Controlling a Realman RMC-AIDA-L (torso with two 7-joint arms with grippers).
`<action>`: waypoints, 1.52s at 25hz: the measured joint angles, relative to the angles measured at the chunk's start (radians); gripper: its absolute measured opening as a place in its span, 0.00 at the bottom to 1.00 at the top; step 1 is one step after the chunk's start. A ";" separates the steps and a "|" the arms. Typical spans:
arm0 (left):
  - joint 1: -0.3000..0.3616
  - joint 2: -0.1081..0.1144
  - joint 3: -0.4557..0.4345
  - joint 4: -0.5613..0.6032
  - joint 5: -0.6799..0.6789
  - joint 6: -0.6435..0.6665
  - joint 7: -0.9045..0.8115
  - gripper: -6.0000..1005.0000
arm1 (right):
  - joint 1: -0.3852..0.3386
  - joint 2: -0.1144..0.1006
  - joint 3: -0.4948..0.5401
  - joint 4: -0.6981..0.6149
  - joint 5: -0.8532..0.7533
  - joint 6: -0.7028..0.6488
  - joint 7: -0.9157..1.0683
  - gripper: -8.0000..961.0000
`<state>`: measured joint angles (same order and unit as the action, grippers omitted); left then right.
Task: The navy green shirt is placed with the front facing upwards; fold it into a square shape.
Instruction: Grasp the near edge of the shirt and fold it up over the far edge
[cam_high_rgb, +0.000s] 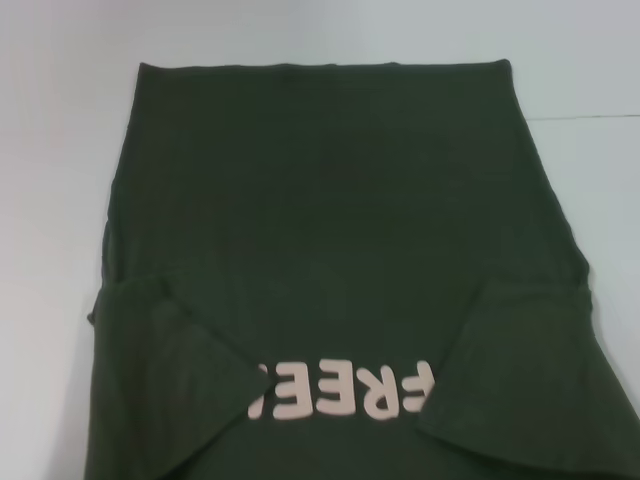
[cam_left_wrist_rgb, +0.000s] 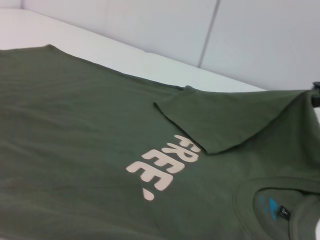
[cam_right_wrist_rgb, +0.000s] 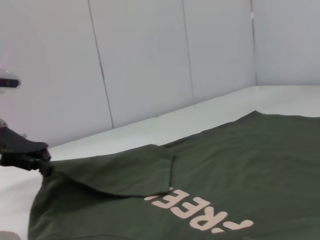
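We see the shirt (cam_high_rgb: 330, 230) flat on the desk (cam_high_rgb: 60, 150), front up, both sleeves folded inward over cream lettering (cam_high_rgb: 345, 390); hand states: both gripping the shirt.

White table top (cam_high_rgb: 60, 150), pale panelled wall (cam_right_wrist_rgb: 140, 65) behind it, vertical seams between panels

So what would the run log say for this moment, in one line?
navy green shirt: flat, front up | both sleeves folded in over cream lettering | body not yet folded | white table
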<state>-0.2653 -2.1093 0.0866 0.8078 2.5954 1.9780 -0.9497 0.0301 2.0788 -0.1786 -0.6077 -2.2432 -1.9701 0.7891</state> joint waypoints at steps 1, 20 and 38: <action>0.001 -0.001 0.001 0.000 0.013 0.007 0.008 0.03 | -0.013 0.001 0.003 0.000 -0.001 -0.005 -0.008 0.06; -0.050 0.006 -0.131 -0.056 -0.072 -0.040 0.011 0.03 | 0.033 0.002 0.153 0.047 0.001 -0.012 0.002 0.06; -0.063 0.011 -0.239 -0.149 -0.163 -0.171 -0.007 0.03 | 0.149 0.001 0.280 0.056 0.006 0.093 0.086 0.06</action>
<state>-0.3280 -2.0980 -0.1529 0.6584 2.4320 1.8068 -0.9570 0.1788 2.0797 0.1009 -0.5519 -2.2372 -1.8773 0.8748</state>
